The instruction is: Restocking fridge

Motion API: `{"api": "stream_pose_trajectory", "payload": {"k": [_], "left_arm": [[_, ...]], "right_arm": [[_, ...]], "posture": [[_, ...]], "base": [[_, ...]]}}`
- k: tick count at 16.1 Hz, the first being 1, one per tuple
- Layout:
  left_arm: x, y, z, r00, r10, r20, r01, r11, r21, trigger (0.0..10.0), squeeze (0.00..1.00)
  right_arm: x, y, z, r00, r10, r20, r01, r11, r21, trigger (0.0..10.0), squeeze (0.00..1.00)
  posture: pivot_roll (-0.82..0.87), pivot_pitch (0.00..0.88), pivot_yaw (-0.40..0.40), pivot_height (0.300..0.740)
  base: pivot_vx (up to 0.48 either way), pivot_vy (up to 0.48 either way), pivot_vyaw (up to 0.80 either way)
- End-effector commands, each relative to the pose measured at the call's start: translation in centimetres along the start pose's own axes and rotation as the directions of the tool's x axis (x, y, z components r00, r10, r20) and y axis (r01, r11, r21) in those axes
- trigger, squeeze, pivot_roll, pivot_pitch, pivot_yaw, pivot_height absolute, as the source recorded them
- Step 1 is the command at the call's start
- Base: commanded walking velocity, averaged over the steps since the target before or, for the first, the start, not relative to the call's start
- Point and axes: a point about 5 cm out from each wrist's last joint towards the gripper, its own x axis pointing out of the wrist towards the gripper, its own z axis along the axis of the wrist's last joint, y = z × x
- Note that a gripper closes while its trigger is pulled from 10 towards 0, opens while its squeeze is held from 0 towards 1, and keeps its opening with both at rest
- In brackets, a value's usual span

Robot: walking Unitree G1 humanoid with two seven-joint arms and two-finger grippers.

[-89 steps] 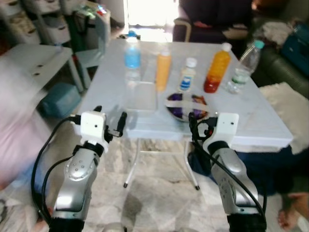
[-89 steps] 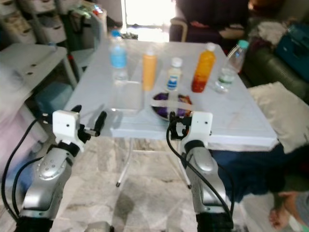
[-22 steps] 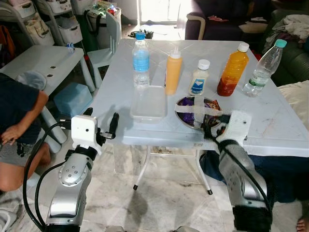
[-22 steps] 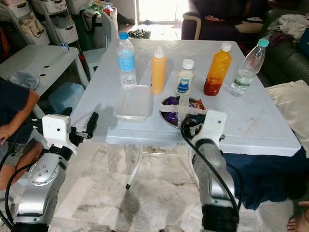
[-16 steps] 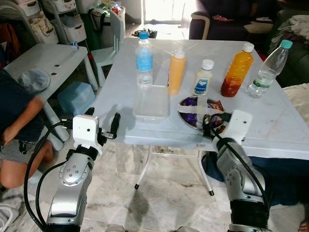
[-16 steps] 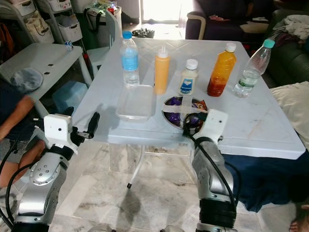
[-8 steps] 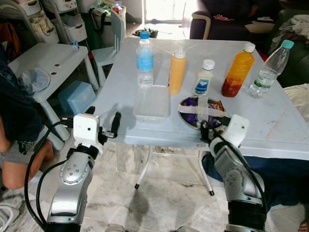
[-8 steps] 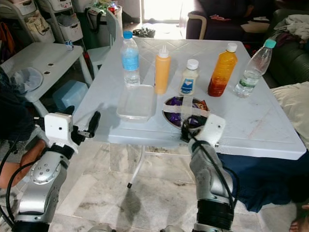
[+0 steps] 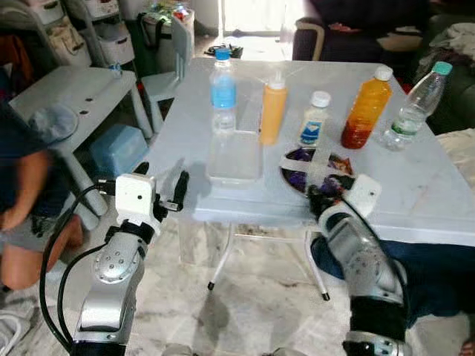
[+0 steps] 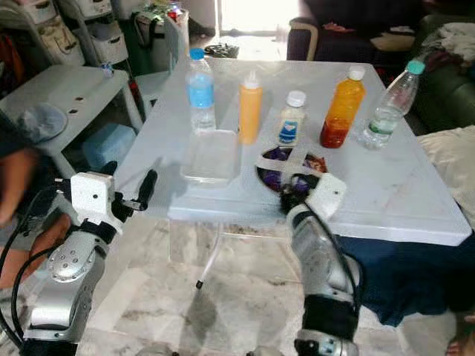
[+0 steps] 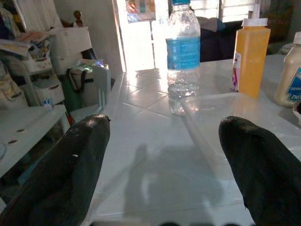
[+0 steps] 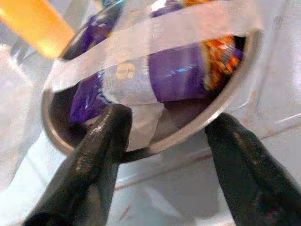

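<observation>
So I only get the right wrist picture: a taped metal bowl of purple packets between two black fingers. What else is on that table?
Observer: Five bottles stand in a row behind the bowl; the closest is a small white bottle.
Operator: Anything beside the bowl?
Observer: A clear box lies to its left, in front of the water bottle.
Operator: Where is this arm on the table?
Observer: The right end effector is at the table's near edge.
Operator: And the other arm?
Observer: The left end effector hovers open, off the near left edge, holding nothing.
</observation>
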Motion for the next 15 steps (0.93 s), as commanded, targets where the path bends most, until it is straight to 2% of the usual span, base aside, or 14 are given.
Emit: {"api": "stream_pose_trajectory", "payload": {"k": [1, 2, 3, 4, 5, 6, 9, 10, 11, 15], "left_arm": [[0.1, 0.1, 0.4, 1.000, 0.001, 0.007, -0.001, 1.000, 0.015, 10.0, 0.00], [0.1, 0.1, 0.4, 1.000, 0.001, 0.008, -0.001, 1.000, 0.016, 10.0, 0.00], [0.1, 0.1, 0.4, 1.000, 0.001, 0.008, -0.001, 1.000, 0.016, 10.0, 0.00], [0.1, 0.1, 0.4, 1.000, 0.000, 0.007, 0.000, 1.000, 0.017, 10.0, 0.00], [0.1, 0.0, 0.5, 1.000, -0.002, 0.007, 0.002, 1.000, 0.017, 10.0, 0.00], [0.1, 0.0, 0.5, 1.000, -0.003, 0.007, 0.003, 1.000, 0.017, 10.0, 0.00], [0.2, 0.1, 0.5, 1.000, -0.002, 0.009, 0.002, 1.000, 0.020, 10.0, 0.00], [0.2, 0.1, 0.5, 1.000, -0.002, 0.008, 0.002, 1.000, 0.021, 10.0, 0.00], [0.3, 0.1, 0.5, 1.000, -0.002, 0.008, 0.002, 1.000, 0.021, 10.0, 0.00], [0.4, 0.1, 0.5, 1.000, -0.005, 0.008, 0.004, 1.000, 0.021, 10.0, 0.00]], "right_arm": [[0.3, -1.2, 0.1, 0.998, -0.065, -0.014, 0.065, 0.998, 0.016, 0.7, 0.00], [0.4, -1.4, 0.3, 0.997, -0.081, -0.006, 0.081, 0.996, 0.025, 1.7, 0.00], [0.4, -1.6, 0.6, 0.996, -0.093, 0.001, 0.093, 0.995, 0.030, 1.8, 0.00], [0.4, -1.8, 0.9, 0.994, -0.110, 0.010, 0.109, 0.993, 0.036, 4.0, 0.00], [0.3, -1.9, 1.1, 0.993, -0.120, 0.018, 0.119, 0.992, 0.040, 3.6, 0.00], [0.2, -2.0, 1.2, 0.991, -0.129, 0.022, 0.128, 0.991, 0.047, 4.0, 0.00], [-0.2, -2.8, 1.6, 0.985, -0.170, 0.045, 0.168, 0.985, 0.027, 3.8, 0.00], [-0.3, -3.0, 1.7, 0.982, -0.182, 0.052, 0.181, 0.983, 0.026, 5.2, 0.00], [-0.3, -3.3, 1.7, 0.979, -0.198, 0.058, 0.196, 0.980, 0.031, 10.0, 0.00], [0.1, -3.2, 2.5, 0.973, -0.213, 0.086, 0.211, 0.977, 0.039, 10.0, 0.00]], "posture": [[0.06, 0.018, 0.010, 0.740], [0.06, 0.018, 0.011, 0.740], [0.06, 0.018, 0.011, 0.740], [0.06, 0.019, 0.012, 0.740], [0.06, 0.018, 0.013, 0.740], [0.06, 0.017, 0.013, 0.740], [0.06, 0.016, 0.015, 0.740], [0.06, 0.015, 0.016, 0.740], [0.06, 0.016, 0.017, 0.740], [0.06, 0.016, 0.016, 0.740]], "base": [[0.000, 0.000, 0.00], [0.000, 0.000, 0.00], [0.000, 0.000, 0.00], [0.000, 0.000, 0.00], [0.000, 0.000, 0.00], [0.000, 0.000, 0.00], [0.000, 0.000, 0.00], [0.000, 0.000, 0.00], [0.000, 0.000, 0.00], [0.000, 0.000, 0.00]]}}
